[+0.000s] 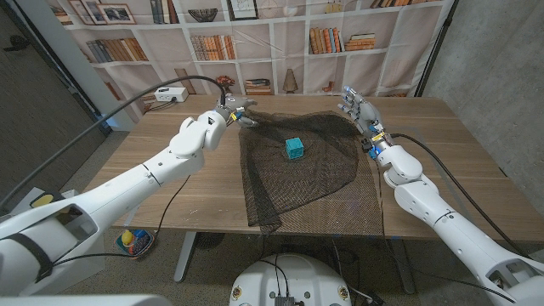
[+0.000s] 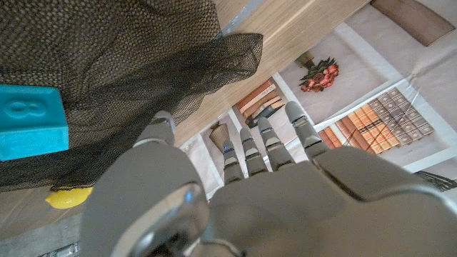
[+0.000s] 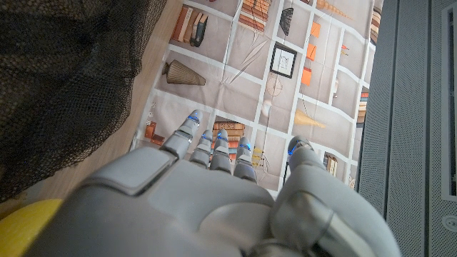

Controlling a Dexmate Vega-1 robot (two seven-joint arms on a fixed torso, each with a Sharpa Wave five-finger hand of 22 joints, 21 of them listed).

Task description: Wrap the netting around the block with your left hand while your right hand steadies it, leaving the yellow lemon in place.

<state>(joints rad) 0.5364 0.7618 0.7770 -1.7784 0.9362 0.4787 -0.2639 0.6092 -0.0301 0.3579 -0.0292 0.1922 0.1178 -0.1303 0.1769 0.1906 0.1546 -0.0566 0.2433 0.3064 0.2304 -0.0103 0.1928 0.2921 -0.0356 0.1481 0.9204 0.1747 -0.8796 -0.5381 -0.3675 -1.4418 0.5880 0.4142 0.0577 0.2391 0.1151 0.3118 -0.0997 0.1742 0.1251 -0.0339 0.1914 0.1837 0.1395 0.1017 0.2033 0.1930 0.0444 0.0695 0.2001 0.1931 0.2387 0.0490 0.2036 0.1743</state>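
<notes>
The black netting lies spread over the middle of the table, and its near edge hangs over the front. The teal block sits on top of the netting. My left hand is at the netting's far left corner with its fingers straight and apart; its thumb is beside the netting's edge. My right hand stands at the far right corner, fingers spread upward and empty. The yellow lemon lies by the netting's right edge, close under my right wrist.
A white box with a black cable sits at the table's far left. A bookshelf backdrop stands behind the table. Bare wood shows to the left and right of the netting.
</notes>
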